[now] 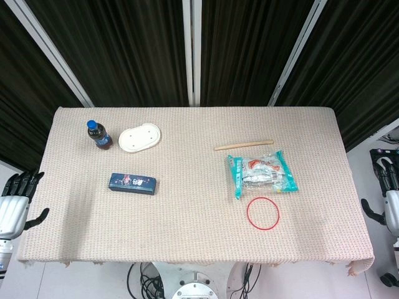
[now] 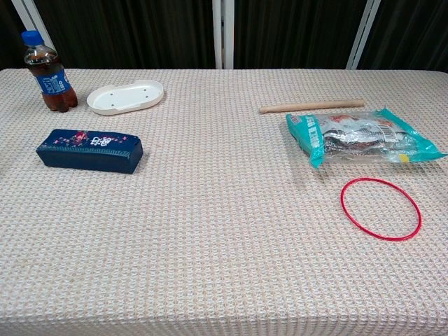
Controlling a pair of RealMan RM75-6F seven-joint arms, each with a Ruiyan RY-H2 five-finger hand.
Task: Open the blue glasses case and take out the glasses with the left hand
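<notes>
Bring the empty, spread-fingered left robot hand in from beside the counter toward the shut blue glasses case lying flat near the bottle, then pry the lid seam gently.

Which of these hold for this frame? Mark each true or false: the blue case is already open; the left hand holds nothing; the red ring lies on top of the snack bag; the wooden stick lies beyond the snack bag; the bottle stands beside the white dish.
1. The blue glasses case is open. False: its lid is shut.
2. The left hand holds nothing. True.
3. The red ring lies on the snack bag. False: it lies on the cloth, nearer the robot, apart from the bag.
4. The wooden stick lies beyond the bag. True.
5. The bottle stands beside the white dish. True.
</notes>
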